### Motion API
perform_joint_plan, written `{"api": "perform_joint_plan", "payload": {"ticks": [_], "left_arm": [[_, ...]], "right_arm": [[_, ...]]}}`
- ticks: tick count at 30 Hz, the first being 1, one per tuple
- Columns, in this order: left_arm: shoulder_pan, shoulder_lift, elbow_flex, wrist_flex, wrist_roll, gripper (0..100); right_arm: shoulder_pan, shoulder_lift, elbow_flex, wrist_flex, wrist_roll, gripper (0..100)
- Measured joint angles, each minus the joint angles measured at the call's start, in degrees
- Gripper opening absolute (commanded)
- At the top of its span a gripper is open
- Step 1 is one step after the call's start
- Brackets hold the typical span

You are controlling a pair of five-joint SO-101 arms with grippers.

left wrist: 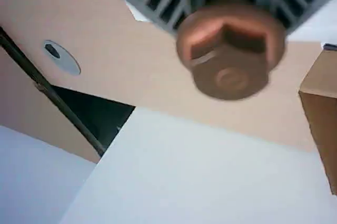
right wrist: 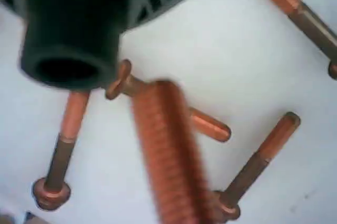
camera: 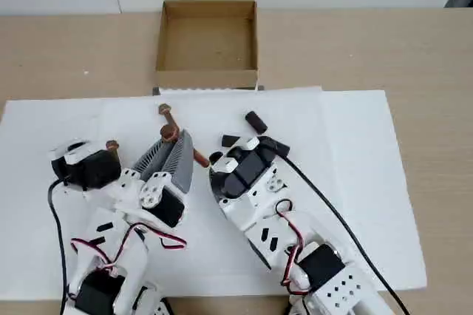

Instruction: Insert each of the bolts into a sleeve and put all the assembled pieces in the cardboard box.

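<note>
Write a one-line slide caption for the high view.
Over white paper, left gripper holds a copper bolt, right gripper a black sleeve; cardboard box beyond.

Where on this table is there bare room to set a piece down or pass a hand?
Free: the white sheet right of the right arm, and its far left corner beyond the left arm. The cardboard box holds nothing. Crowded: the middle before the box, where loose bolts and sleeves lie between the arms.
</note>
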Motion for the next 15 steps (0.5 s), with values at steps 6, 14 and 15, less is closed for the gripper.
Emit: {"api": "perform_joint_plan", "payload": {"ticks": [6, 14, 15], "left_arm": [[0.00, -0.18, 0.00, -0.26, 0.00, 1], [0.53, -0.18, 0.09, -2.99, 0.00, 1], [0.44, -0.18, 0.18, -2.99, 0.00, 1]], "right_arm": [[0.00, -8.00, 5.54, 0.00, 0.00, 0.2], [-1.49, -24.62, 13.98, -0.09, 3.87, 0.2], [-2.11, -24.62, 13.98, -0.09, 4.04, 0.2]]}}
